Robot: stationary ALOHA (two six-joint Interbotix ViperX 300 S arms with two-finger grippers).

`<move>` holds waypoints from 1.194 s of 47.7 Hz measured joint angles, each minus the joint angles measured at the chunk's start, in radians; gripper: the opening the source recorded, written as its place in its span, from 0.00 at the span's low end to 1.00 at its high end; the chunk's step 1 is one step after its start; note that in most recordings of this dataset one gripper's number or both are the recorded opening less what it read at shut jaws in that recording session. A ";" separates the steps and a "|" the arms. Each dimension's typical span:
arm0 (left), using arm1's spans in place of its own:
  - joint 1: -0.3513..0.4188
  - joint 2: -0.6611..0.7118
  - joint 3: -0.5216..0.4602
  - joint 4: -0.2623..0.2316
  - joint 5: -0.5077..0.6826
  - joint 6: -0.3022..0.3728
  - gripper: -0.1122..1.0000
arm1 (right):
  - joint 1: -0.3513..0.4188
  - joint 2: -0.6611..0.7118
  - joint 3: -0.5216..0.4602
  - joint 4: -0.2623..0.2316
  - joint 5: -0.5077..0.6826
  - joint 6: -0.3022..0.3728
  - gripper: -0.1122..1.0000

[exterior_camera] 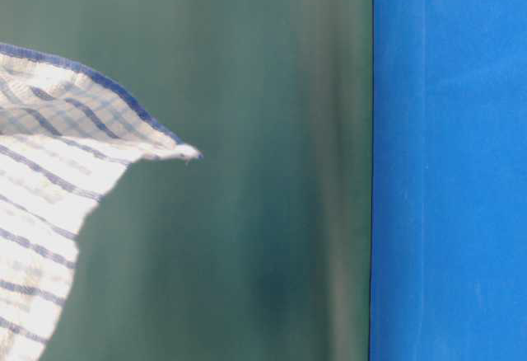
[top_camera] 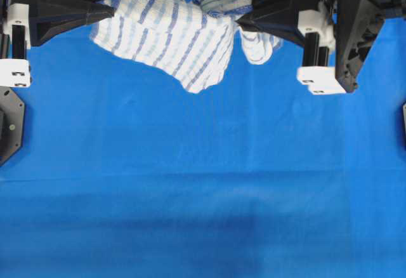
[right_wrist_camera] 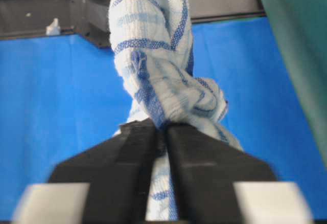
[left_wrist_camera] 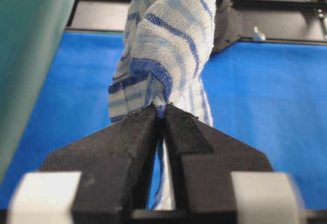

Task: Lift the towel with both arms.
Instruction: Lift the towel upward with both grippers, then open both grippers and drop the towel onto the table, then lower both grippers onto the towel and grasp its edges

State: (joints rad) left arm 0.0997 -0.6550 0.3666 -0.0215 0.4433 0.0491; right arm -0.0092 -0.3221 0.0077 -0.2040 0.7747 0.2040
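Note:
The white towel point(top_camera: 171, 37) with thin blue stripes hangs stretched between my two arms at the top of the overhead view, above the blue tablecloth. My left gripper point(top_camera: 111, 13) pinches its left end, and its fingertips point(left_wrist_camera: 161, 110) are shut on a bunched fold of the towel point(left_wrist_camera: 168, 40). From the right, my right gripper point(top_camera: 240, 19) grips the other end; its jaws point(right_wrist_camera: 162, 127) are closed on the twisted cloth point(right_wrist_camera: 153, 45). A sagging corner of the towel point(exterior_camera: 41, 213) shows in the table-level view.
The blue tablecloth point(top_camera: 203, 195) covers the table below the towel. A green backdrop point(exterior_camera: 247, 130) fills the table-level view. A black arm base point(top_camera: 9, 125) sits at the left edge. A black frame point(left_wrist_camera: 286, 19) runs behind the table.

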 measured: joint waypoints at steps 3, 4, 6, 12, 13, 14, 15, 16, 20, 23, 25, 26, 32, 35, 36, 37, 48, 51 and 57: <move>-0.011 -0.003 0.000 0.000 -0.002 0.000 0.43 | 0.000 0.000 0.000 0.000 0.000 0.000 0.57; -0.012 -0.006 0.000 0.000 -0.003 0.000 0.49 | 0.000 0.000 0.000 -0.002 0.000 0.000 0.61; -0.015 -0.009 0.002 0.000 -0.006 0.000 0.61 | 0.000 -0.002 0.000 -0.003 0.000 -0.002 0.69; -0.018 -0.018 0.020 0.000 -0.012 -0.002 0.90 | 0.000 0.000 0.002 -0.006 0.000 0.000 0.66; -0.017 -0.018 0.025 0.000 -0.014 -0.003 0.91 | 0.000 0.000 0.002 -0.006 0.000 0.002 0.66; -0.018 -0.018 0.028 0.000 -0.014 -0.003 0.92 | 0.000 0.000 0.003 -0.008 0.000 0.002 0.66; -0.018 -0.018 0.032 0.000 -0.014 -0.003 0.92 | 0.000 0.000 0.005 -0.008 0.000 0.003 0.66; -0.020 -0.017 0.035 0.000 -0.015 -0.003 0.91 | 0.000 -0.002 0.009 -0.006 0.000 0.003 0.66; -0.026 -0.018 0.063 0.000 -0.018 -0.006 0.90 | 0.000 0.000 0.037 -0.006 0.000 0.012 0.66; -0.035 -0.008 0.089 0.000 -0.026 -0.008 0.90 | 0.000 0.000 0.069 -0.006 -0.006 0.021 0.66; -0.043 0.000 0.107 0.000 -0.034 -0.008 0.90 | 0.002 -0.002 0.100 -0.006 -0.020 0.031 0.66; -0.044 0.005 0.118 0.000 -0.038 -0.008 0.90 | 0.002 -0.002 0.114 -0.006 -0.029 0.034 0.66; -0.054 0.043 0.202 0.000 -0.101 -0.008 0.90 | 0.003 -0.002 0.224 -0.006 -0.109 0.061 0.66; -0.057 0.063 0.242 0.000 -0.137 -0.008 0.90 | 0.003 0.002 0.282 -0.006 -0.155 0.078 0.66; -0.057 0.071 0.259 -0.002 -0.153 -0.011 0.90 | 0.003 0.003 0.305 -0.006 -0.175 0.087 0.66; -0.058 0.078 0.272 -0.002 -0.166 -0.011 0.90 | 0.003 0.005 0.322 -0.006 -0.189 0.092 0.66; -0.097 0.184 0.365 -0.003 -0.282 -0.015 0.90 | 0.008 0.043 0.491 -0.006 -0.337 0.141 0.66; -0.115 0.219 0.377 -0.003 -0.307 -0.015 0.90 | 0.011 0.064 0.523 -0.006 -0.362 0.152 0.66; -0.153 0.288 0.396 -0.005 -0.356 -0.017 0.90 | 0.025 0.115 0.572 -0.005 -0.397 0.173 0.66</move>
State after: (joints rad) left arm -0.0537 -0.3666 0.7624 -0.0261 0.0874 0.0322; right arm 0.0153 -0.2071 0.5798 -0.2086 0.3774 0.3774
